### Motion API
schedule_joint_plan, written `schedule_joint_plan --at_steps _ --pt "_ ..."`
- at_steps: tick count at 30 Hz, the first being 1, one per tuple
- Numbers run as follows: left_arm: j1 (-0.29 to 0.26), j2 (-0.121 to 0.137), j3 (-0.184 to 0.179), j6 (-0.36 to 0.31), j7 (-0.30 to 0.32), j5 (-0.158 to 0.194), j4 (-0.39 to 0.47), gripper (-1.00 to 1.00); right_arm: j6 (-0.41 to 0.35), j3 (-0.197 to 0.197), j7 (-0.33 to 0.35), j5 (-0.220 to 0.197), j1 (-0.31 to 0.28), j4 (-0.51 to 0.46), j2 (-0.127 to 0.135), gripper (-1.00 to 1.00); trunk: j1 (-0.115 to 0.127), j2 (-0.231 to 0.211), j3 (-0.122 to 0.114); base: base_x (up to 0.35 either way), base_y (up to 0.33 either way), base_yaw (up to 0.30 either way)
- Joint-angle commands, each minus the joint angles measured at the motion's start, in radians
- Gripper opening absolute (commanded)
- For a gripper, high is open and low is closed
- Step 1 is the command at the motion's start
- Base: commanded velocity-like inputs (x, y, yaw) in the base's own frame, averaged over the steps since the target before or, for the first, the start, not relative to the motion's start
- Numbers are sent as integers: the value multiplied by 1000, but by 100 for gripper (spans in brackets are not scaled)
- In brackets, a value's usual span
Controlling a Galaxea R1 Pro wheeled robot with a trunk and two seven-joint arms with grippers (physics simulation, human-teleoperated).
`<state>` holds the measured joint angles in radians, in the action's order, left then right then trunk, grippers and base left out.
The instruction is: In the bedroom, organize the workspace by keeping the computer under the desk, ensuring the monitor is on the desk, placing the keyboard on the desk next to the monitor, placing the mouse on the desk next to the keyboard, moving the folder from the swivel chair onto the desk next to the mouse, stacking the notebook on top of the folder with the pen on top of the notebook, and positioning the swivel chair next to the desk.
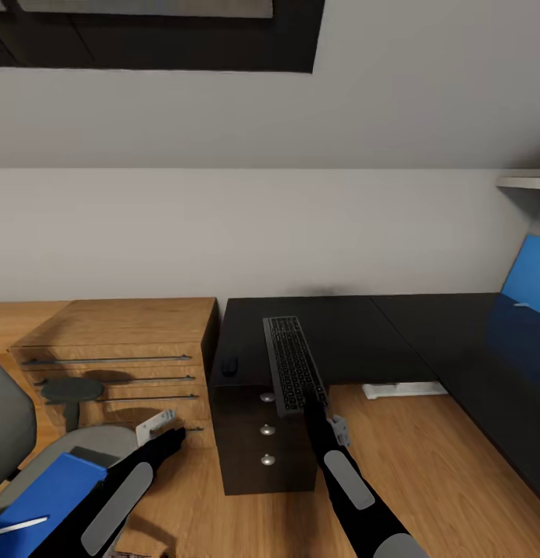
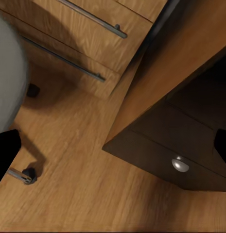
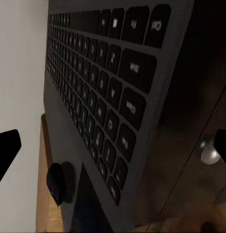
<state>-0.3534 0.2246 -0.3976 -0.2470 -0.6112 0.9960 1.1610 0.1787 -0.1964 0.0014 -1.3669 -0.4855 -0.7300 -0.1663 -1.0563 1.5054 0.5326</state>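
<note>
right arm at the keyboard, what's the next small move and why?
Probably back the right gripper off the keyboard: it lies flat on the desk, near end overhanging slightly, mouse beside it. The folder waits on the swivel chair.

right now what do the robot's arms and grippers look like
Both arms are matte black tubes, each with a long rounded grey panel along the forearm. The left arm and right arm each end in a pale grey-white bracket near the wrist. In the wrist views the jaws show as plain black tips.
</note>
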Motion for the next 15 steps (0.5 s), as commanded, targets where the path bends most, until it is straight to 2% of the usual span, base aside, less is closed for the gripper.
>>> schedule_joint_plan --at_steps 1,7,15 --pt "-1 1 -3 -2 -7 4 2 100 7 -5 0 -11 -1 0 1 100 1 1 1 -324 0 0" --pt "-1 1 -5 -2 -7 4 2 100 6 -5 -1 -11 -1 1 2 100 1 1 1 -333 0 0" --pt "-1 1 -6 -2 -7 4 2 100 7 -5 -43 -10 -1 0 2 100 1 1 1 -338 -1 0"
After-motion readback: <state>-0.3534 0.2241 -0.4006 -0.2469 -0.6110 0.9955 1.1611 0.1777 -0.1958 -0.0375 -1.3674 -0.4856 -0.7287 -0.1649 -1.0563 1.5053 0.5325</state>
